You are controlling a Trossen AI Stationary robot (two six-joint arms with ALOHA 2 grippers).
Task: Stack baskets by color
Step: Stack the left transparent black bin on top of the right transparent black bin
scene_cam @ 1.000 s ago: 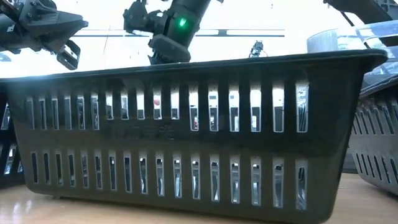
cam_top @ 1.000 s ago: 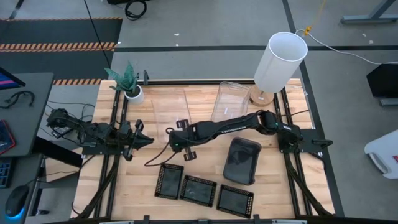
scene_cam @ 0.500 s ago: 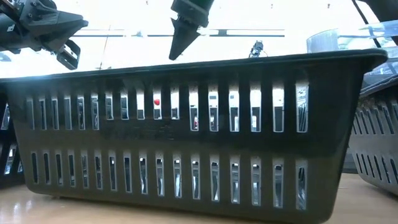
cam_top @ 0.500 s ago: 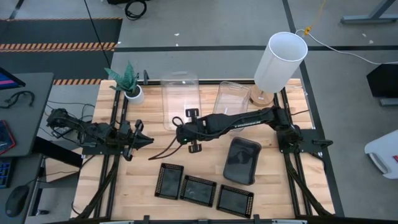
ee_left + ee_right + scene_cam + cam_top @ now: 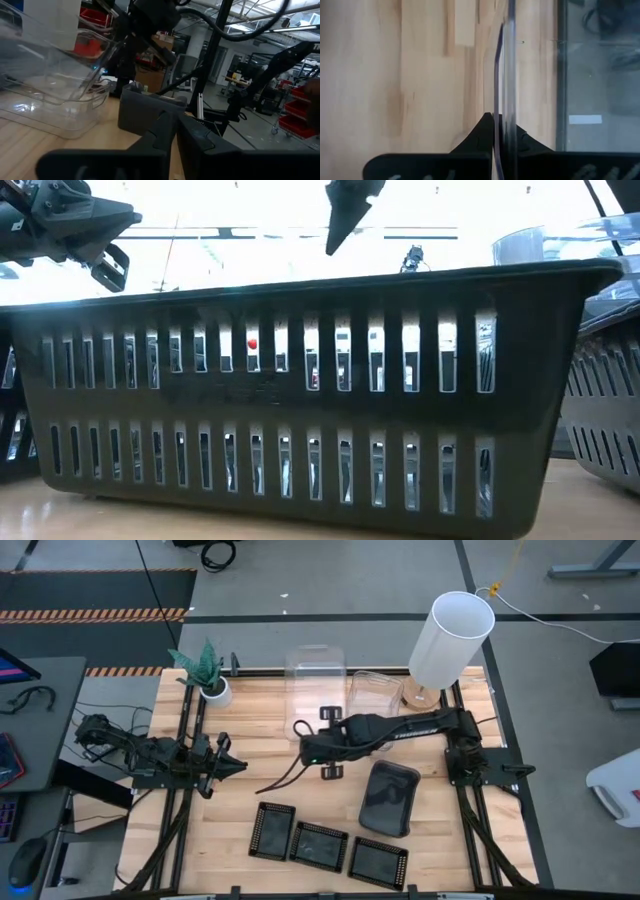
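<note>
My right gripper [image 5: 313,737] is shut on a clear basket [image 5: 315,680], which it holds above the table's far edge. A second clear basket [image 5: 375,695] stands on the table just to its right. Near the right side lies a smoky dark-grey basket [image 5: 388,798]. Three black mesh trays [image 5: 318,845] lie in a row along the near edge, and one of them fills the low view [image 5: 300,400]. At the table's left my left gripper [image 5: 232,764] waits, shut and touching nothing. My right gripper pinches the clear basket's thin wall [image 5: 501,100] between its two fingers, at the basket's near short end. The wall shows edge-on between the fingertips [image 5: 485,125]. The fingers slant down from the table's right side. The basket is lifted clear of the table.
A tall white lampshade [image 5: 450,640] stands at the far right corner and a small potted plant [image 5: 210,685] at the far left. Bare wood lies in the table's middle, between the arms and the mesh trays.
My right gripper has risen and swung toward the table's right and far edge, rolling a little, still shut on the clear basket. The basket has gone up with it, from the table's left middle to beside the second clear basket.
</note>
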